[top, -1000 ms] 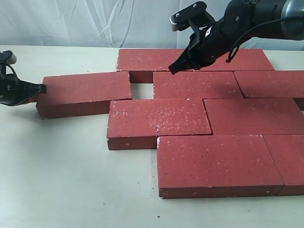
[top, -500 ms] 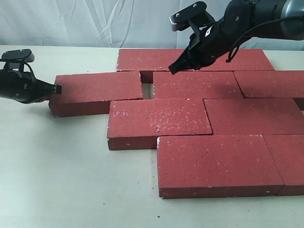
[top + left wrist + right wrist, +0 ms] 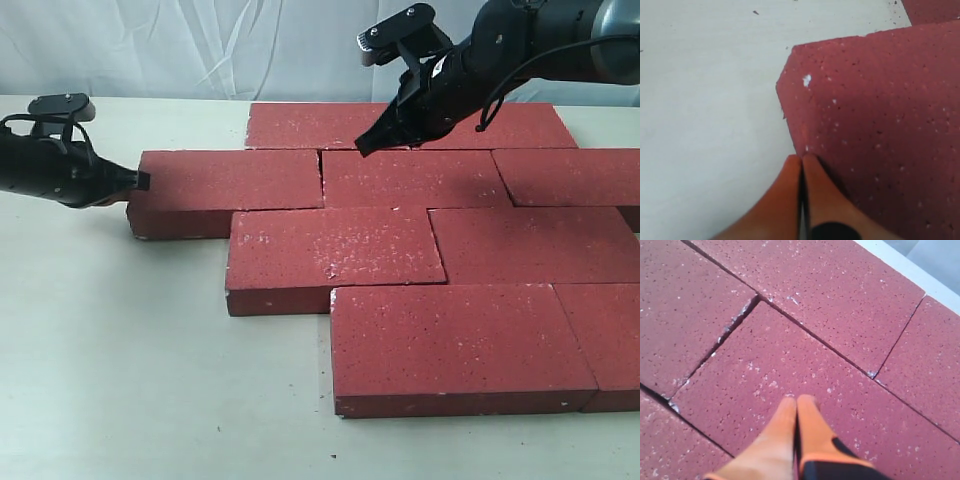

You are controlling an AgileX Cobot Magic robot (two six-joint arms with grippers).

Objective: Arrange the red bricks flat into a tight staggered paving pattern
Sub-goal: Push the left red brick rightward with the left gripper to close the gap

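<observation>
Seen from outside, the red bricks [image 3: 335, 250] lie in staggered rows, one brick [image 3: 230, 180] just ahead of the left gripper [image 3: 142, 181]. Wrist views show both pinched together: left fingertips [image 3: 790, 174] touching that brick's end, right gripper [image 3: 796, 401] above another's top.

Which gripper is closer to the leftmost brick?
Left. The left gripper touches the leftmost brick end-on; the right gripper is above neighbouring bricks past its other end.

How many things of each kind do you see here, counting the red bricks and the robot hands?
Red bricks: 9 (back row counted as two; the right arm hides its seam in the exterior view)
Robot hands: 2, the left hand and the right hand
Total: 11
</observation>
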